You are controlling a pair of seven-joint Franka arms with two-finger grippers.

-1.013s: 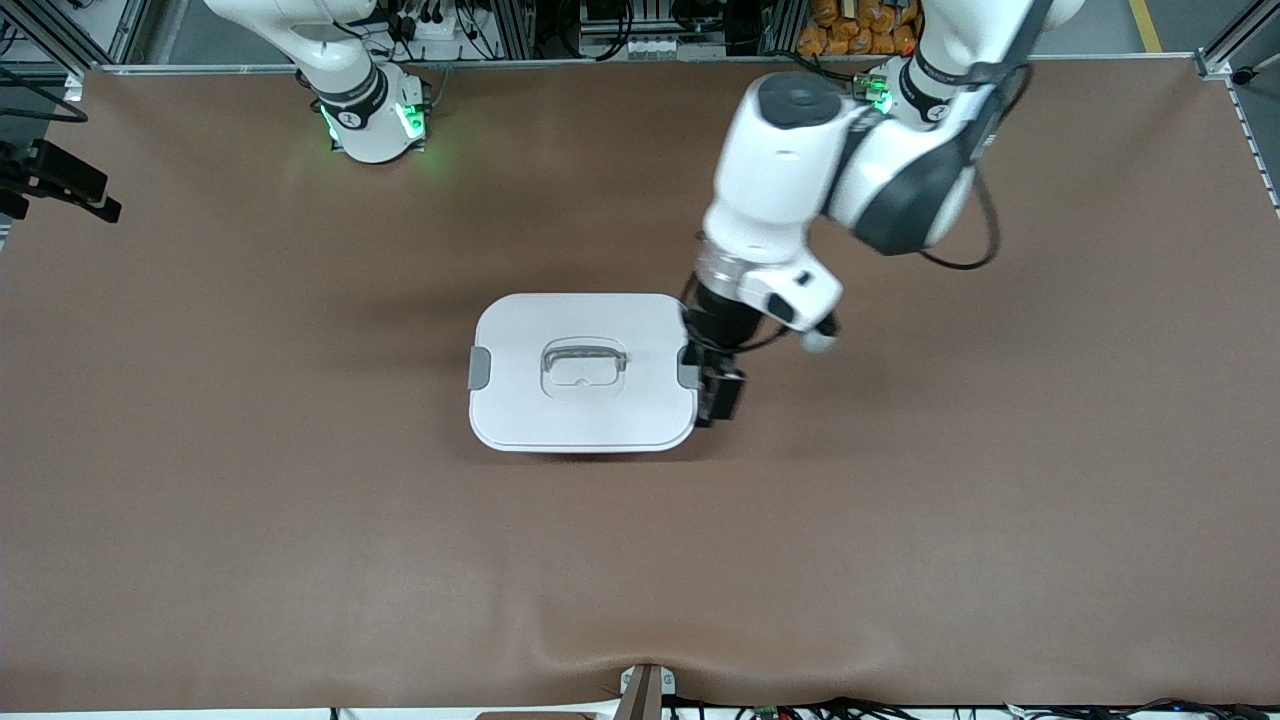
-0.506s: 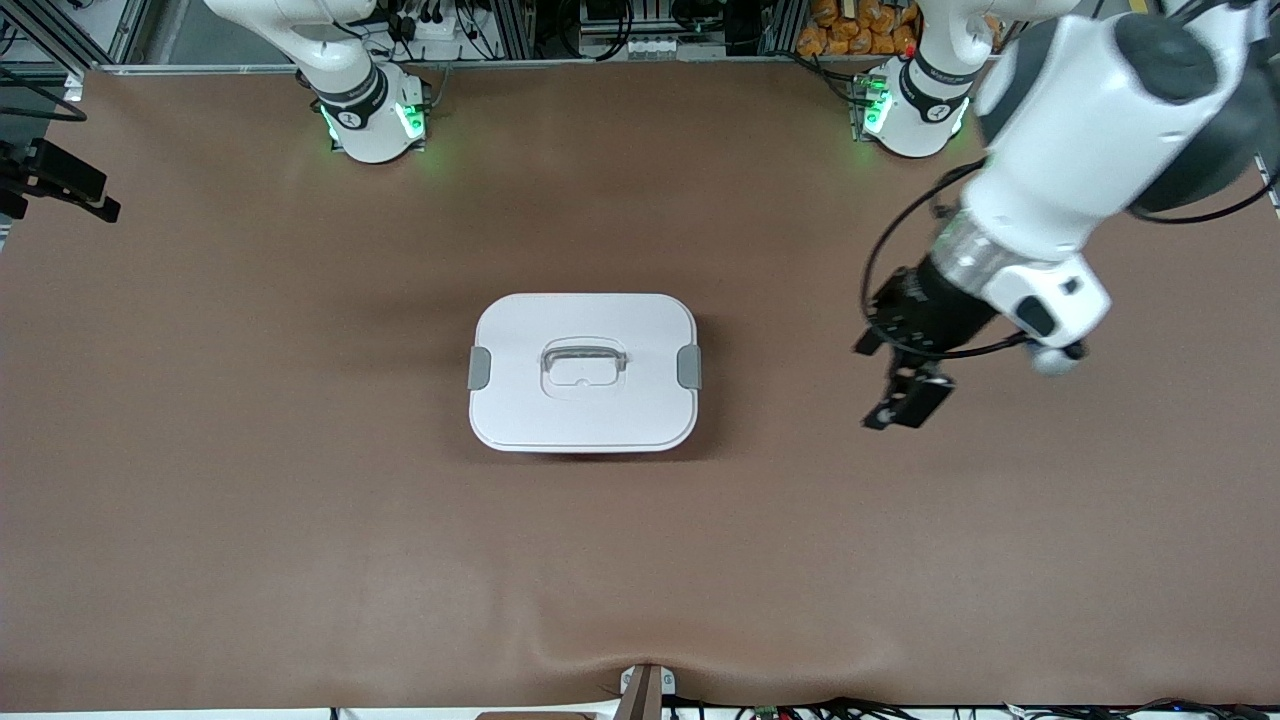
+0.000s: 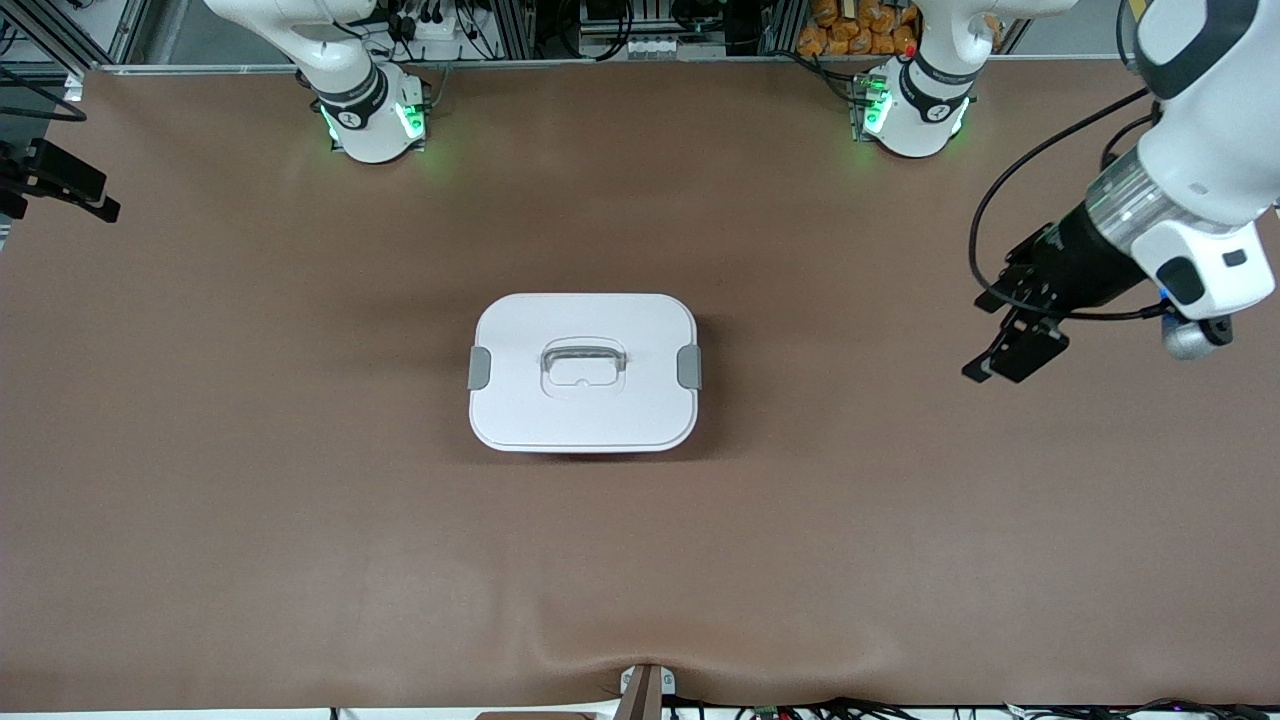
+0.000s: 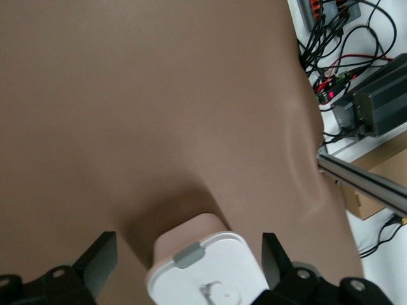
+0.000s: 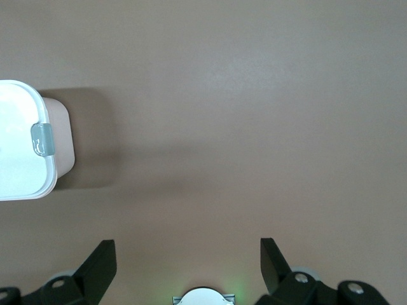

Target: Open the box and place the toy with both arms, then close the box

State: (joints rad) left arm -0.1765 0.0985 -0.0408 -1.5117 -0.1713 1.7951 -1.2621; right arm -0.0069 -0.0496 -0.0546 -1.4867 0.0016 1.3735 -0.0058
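Box [image 3: 583, 372] lidded mid-table [image 3: 300, 500], both grey clips down; my left gripper [image 3: 1012, 348] up over bare table toward the left arm's end, fingers apart and empty; right gripper [image 5: 187, 267] waiting, fingers apart.

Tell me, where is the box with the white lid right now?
In the front view the box sits shut in the middle of the brown table, between the two arms' ends, and neither gripper is touching it.
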